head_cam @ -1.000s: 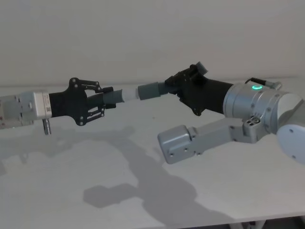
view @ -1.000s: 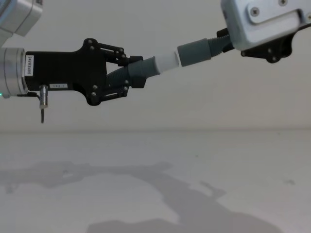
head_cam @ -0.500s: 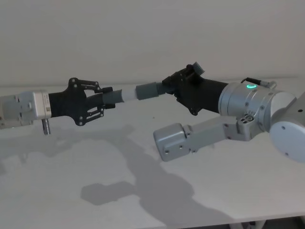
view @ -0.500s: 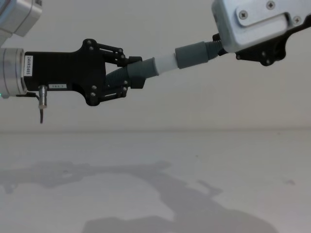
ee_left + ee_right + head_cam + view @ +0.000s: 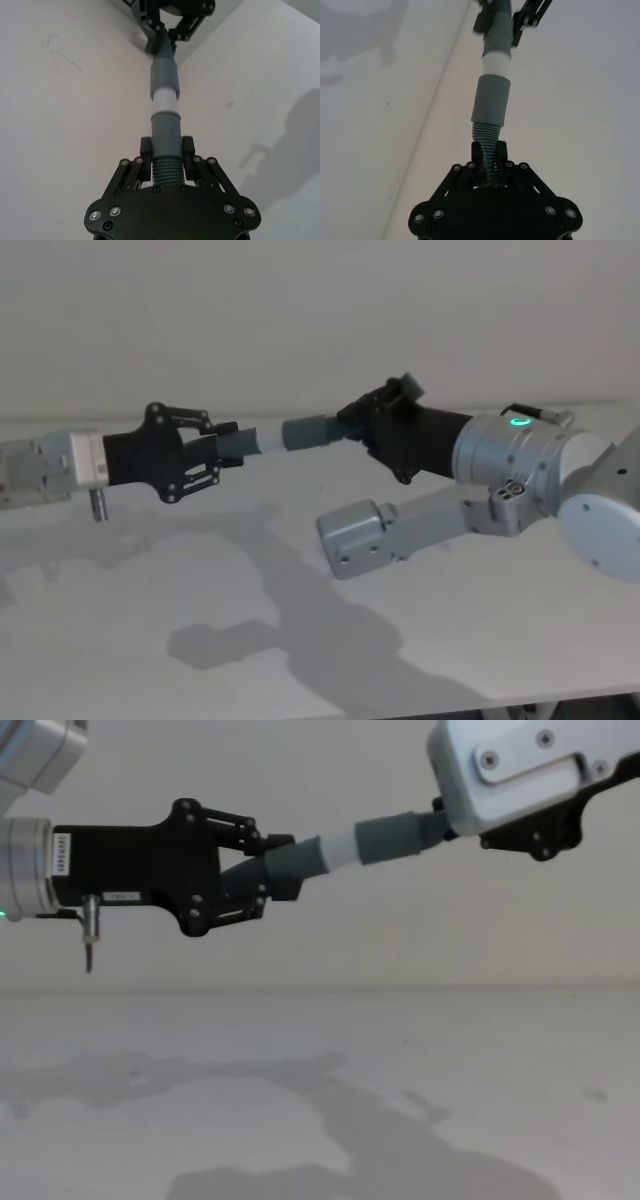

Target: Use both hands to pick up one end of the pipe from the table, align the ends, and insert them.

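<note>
Above the table (image 5: 480,1050), both pipe pieces are held in mid-air — the left gripper (image 5: 262,872) pinching the white-tipped piece (image 5: 290,863), the right gripper (image 5: 352,418) pinching the collared piece (image 5: 392,835). The white tip (image 5: 340,848) enters the grey collar (image 5: 308,430) at its 9 o'clock end — partly seated.

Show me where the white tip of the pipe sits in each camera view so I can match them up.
Head view: white tip, left of centre, between both grippers.
Left wrist view: white tip, centre, beyond the left gripper.
Right wrist view: white tip, upper middle, beyond the right gripper.
Chest view: white tip, upper middle.
Shared landmark: the grey collar touching the tip.
</note>
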